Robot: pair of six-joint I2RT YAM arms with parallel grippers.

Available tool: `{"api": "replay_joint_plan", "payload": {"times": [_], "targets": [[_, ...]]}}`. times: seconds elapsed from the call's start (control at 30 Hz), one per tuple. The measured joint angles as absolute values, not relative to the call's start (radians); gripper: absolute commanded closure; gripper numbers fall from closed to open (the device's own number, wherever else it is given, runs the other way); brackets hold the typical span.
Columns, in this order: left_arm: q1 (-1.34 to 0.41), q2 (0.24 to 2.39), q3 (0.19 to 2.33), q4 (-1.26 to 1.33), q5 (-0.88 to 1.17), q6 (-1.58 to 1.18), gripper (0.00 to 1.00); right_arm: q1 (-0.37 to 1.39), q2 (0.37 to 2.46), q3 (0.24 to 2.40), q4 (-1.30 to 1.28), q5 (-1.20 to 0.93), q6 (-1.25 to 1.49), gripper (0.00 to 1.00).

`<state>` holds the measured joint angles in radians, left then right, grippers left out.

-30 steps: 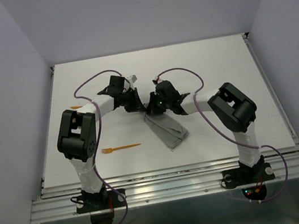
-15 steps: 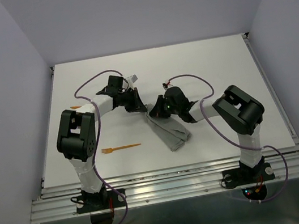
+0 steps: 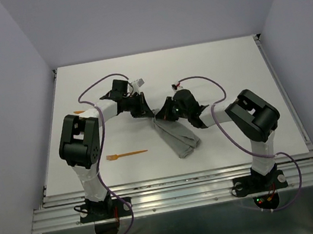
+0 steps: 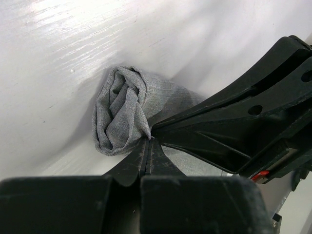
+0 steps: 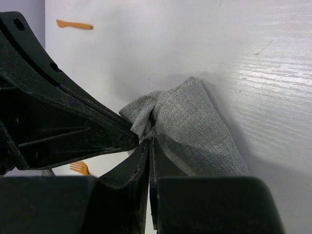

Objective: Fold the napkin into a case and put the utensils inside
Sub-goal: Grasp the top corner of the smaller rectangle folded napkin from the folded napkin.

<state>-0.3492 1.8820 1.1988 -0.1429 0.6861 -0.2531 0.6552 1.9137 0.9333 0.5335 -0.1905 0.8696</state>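
The grey napkin [image 3: 179,138] lies folded into a narrow oblong case at the table's middle, its far end bunched up [image 4: 121,108]. My left gripper [image 3: 151,113] and right gripper [image 3: 161,115] meet tip to tip at that far end. The left gripper [image 4: 148,139] is shut on a pinch of the cloth edge. The right gripper [image 5: 149,139] is shut on a fold of the napkin [image 5: 195,124]. Both utensils lie on the bare table: an orange fork [image 3: 127,154] to the left and another orange piece [image 5: 74,24] by the left arm.
The white table [image 3: 226,69] has a raised rail along its near edge [image 3: 179,179]. The left arm's upper link [image 3: 81,138] stands over the table's left part, just behind the fork. Purple cables loop above both forearms.
The right arm has drawn its wrist back to the right, with its gripper still at the napkin's far end. The cloth strip looks about as wide as before. The left arm has stayed put.
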Motion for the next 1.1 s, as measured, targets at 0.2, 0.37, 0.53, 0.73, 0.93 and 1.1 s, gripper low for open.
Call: {"api": "replay_joint_plan", "payload": {"times": [0.2, 0.37, 0.53, 0.73, 0.93, 1.1], "targets": [[-0.349, 1.882, 1.197, -0.138, 0.697, -0.252, 1.00, 0.655, 1.905, 0.926, 0.536, -0.171, 0.872, 0.92], [-0.349, 1.882, 1.197, -0.138, 0.702, -0.252, 1.00, 0.655, 1.898, 0.919, 0.540, -0.177, 0.873, 0.92], [-0.349, 1.882, 1.197, -0.137, 0.706, -0.252, 1.00, 0.655, 1.901, 0.920, 0.546, -0.192, 0.876, 0.92], [-0.348, 1.882, 1.197, -0.138, 0.707, -0.251, 1.00, 0.654, 1.938, 0.930, 0.564, -0.216, 0.889, 0.92], [-0.347, 1.882, 1.195, -0.136, 0.709, -0.251, 1.00, 0.654, 1.983, 0.952, 0.593, -0.241, 0.910, 0.92], [-0.345, 1.882, 1.185, -0.128, 0.708, -0.252, 1.00, 0.654, 2.019, 0.977, 0.606, -0.247, 0.928, 0.92]]}}
